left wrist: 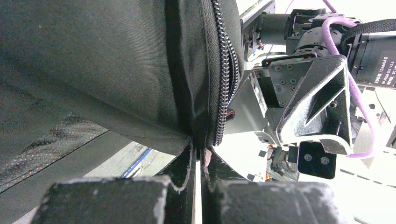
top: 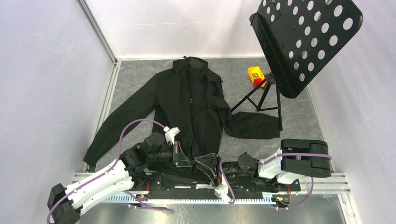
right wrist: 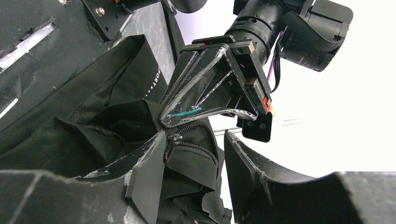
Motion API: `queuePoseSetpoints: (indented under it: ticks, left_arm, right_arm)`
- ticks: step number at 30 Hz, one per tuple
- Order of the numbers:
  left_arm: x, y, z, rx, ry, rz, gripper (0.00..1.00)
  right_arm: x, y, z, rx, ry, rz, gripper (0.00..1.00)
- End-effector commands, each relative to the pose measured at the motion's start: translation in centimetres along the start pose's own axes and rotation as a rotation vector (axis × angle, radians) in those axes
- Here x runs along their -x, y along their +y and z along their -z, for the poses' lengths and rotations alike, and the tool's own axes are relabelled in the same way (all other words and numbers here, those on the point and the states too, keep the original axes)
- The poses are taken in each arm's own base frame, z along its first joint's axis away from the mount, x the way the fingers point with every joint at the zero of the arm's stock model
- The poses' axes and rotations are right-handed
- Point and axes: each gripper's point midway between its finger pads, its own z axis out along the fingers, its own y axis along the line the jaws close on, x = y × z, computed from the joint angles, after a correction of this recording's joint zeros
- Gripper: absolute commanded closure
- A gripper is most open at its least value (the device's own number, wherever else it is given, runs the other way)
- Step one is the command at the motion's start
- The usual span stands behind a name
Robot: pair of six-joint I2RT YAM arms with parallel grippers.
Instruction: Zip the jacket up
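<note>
Left wrist view: left gripper [left wrist: 198,161] is pinched together on the jacket [left wrist: 93,60] hem, beside the zipper [left wrist: 225,116]. Right gripper [right wrist: 194,144] jaws stand apart, hem corner between them. Top view: jacket spread mid-frame, hem lower centre; music stand [top: 308,42] upper right.

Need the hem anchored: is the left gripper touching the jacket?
Touching. The left wrist view shows the left gripper shut on the jacket hem below the zipper teeth.
</note>
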Motion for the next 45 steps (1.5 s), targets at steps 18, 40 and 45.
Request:
queuePoseSetpoints:
  ticks: [18, 40, 45]
  left_arm:
    - [-0.3, -1.6, 0.4, -0.067, 0.021, 0.025, 0.98]
    - [-0.6, -1.4, 0.5, -0.056, 0.033, 0.025, 0.98]
    - [-0.5, -1.6, 0.6, -0.058, 0.033, 0.022, 0.98]
  right_arm:
    - [-0.4, -1.0, -0.8, -0.043, 0.027, -0.005, 0.70]
    - [-0.9, -0.7, -0.8, -0.041, 0.052, -0.022, 0.62]
    - [-1.2, -0.5, -0.7, -0.038, 0.065, -0.031, 0.62]
